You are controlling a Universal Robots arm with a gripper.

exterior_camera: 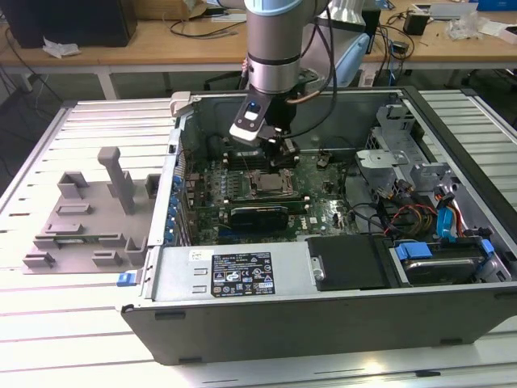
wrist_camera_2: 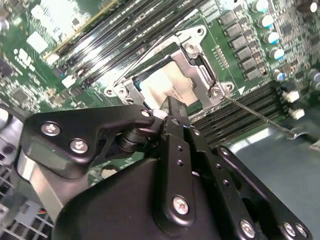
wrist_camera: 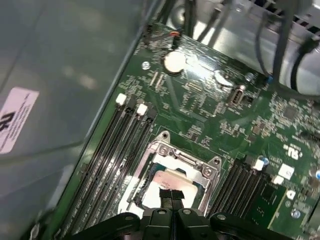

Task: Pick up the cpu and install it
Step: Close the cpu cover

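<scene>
The cpu [wrist_camera: 167,181] lies flat in the socket [wrist_camera: 212,169] on the motherboard [wrist_camera: 215,107], its pale top showing inside the metal frame in both wrist views. The gripper [wrist_camera: 170,194] hangs directly over it. Its two fingers are pressed together with nothing between them, and whether the tips touch the chip's top cannot be told.

In the exterior view the gripper [exterior_camera: 281,150] stands inside the case [exterior_camera: 242,279], at about 12 o'clock from the socket. The grey tray [exterior_camera: 81,222] lies outside the case at 9 o'clock, well apart.

Judged from this, the pick-up is done and the work is at the seating stage. The next move calls for a straight, gentle path, since a sideways nudge could shift the chip in its seat, and the thin lever [wrist_camera_2: 260,116] runs close beside the frame.
</scene>
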